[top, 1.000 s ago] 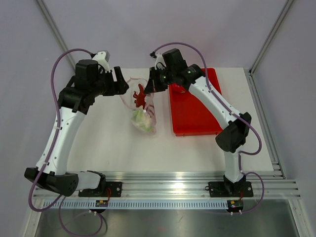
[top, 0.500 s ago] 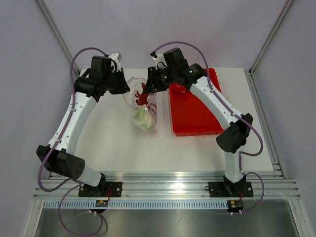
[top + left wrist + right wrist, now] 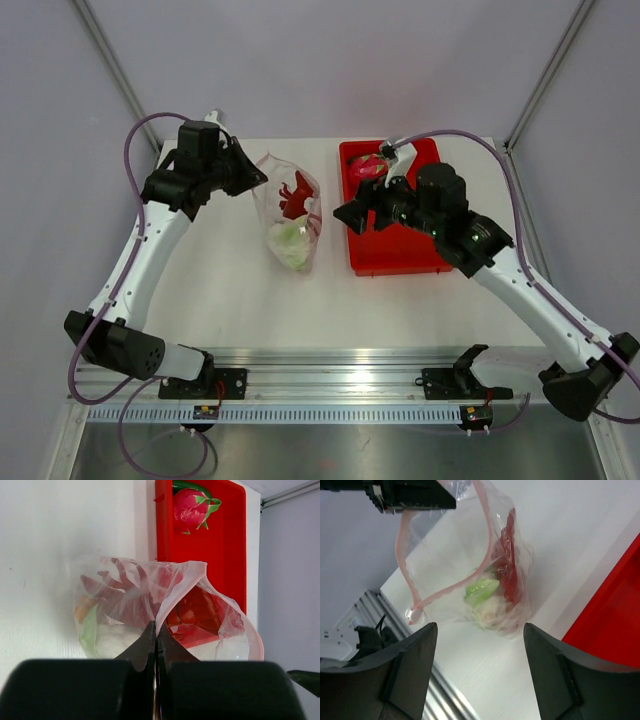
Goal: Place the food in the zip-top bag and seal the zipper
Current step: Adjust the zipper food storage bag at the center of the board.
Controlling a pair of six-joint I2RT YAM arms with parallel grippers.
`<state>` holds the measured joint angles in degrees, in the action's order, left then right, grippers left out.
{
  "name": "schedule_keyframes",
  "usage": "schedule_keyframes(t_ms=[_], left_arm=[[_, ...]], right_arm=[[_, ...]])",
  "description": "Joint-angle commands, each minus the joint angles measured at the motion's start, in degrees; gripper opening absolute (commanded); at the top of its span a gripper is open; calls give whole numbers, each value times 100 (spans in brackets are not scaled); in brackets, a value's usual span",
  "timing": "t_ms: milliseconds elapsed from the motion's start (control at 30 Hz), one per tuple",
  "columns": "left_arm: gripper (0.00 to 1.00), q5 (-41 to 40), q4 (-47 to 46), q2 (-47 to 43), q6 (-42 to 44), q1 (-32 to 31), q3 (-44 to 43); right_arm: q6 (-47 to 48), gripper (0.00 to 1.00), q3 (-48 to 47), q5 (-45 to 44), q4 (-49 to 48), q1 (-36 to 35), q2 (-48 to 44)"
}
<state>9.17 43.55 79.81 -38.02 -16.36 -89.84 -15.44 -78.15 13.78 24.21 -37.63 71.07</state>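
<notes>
Now | left gripper [image 3: 156,632] pinches crinkly clear bag [image 3: 125,605] (mouth agape) | right gripper [image 3: 479,630] wide

No readable text, labels, brands, numbers or signs anywhere: none on bag, tray, arms, rail or tabletop.

Bright, even light, faint shadows; wrist views blur close up.

White links [image 3: 148,262], black joints [image 3: 195,150], purple cables [image 3: 126,165], black left hand [image 3: 156,632], black right hand [image 3: 479,627].
</notes>
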Motion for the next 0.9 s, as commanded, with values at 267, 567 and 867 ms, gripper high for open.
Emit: schedule_keyframes(t_ms=[267,567,867], left_arm=[[0,-310,-699,-396,-768,1,257],[0,-425,-743,-484,-830,1,397],[0,-416,-778,-519,-847,-7,441]], right_arm=[[910,70,2593,-2175,-3095,-1703,-1113],[1149,64,2462,-3073,-4000,-2450,-375],[1034,57,2137,-3733,-4564,-2680,346]])
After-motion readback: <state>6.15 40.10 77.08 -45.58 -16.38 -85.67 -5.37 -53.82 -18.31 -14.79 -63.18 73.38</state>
